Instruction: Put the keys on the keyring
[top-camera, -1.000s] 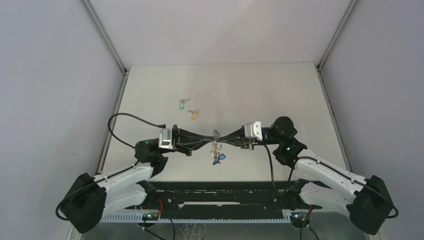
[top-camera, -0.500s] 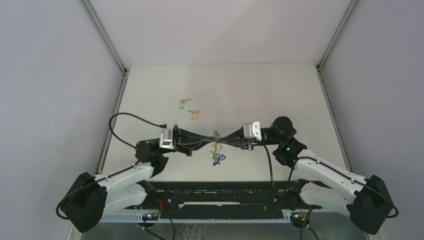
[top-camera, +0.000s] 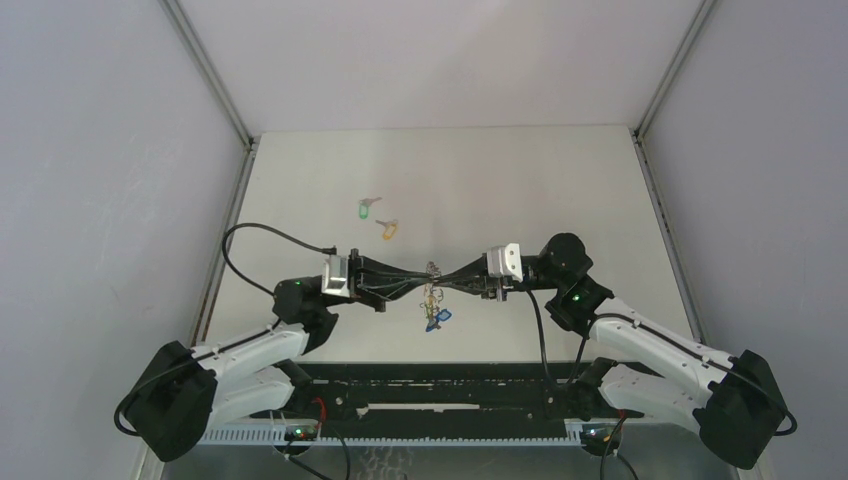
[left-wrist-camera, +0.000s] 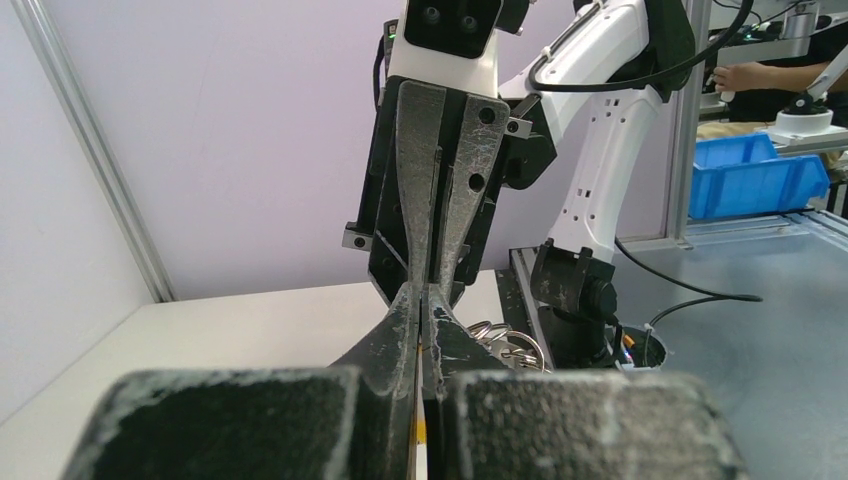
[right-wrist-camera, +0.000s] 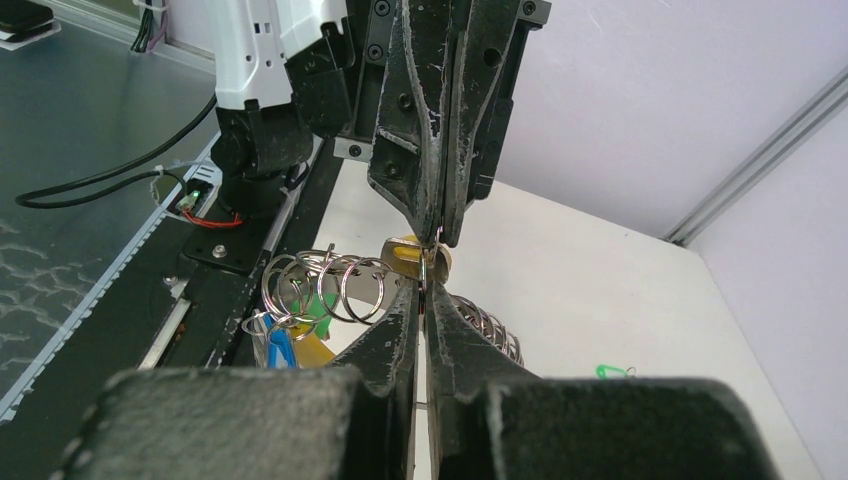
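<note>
My two grippers meet tip to tip above the near middle of the table. The left gripper (top-camera: 424, 279) is shut on an orange-tagged key (right-wrist-camera: 412, 256); a yellow sliver shows between its fingers in the left wrist view. The right gripper (top-camera: 443, 278) is shut on a ring of the keyring (right-wrist-camera: 322, 291), whose silvery loops hang on both sides of its fingers (right-wrist-camera: 395, 330). The keyring's blue tag (top-camera: 437, 318) and yellow tag (right-wrist-camera: 312, 352) dangle below. On the table farther back lie a green-tagged key (top-camera: 366, 208) and another orange-tagged key (top-camera: 387, 229).
Metal frame posts (top-camera: 215, 80) run along the left and right edges of the white table (top-camera: 560, 180). A black rail (top-camera: 430, 385) with both arm bases crosses the near edge.
The left arm has edged slightly to the right and away; both grippers stay shut and the keyring hangs in the same place.
</note>
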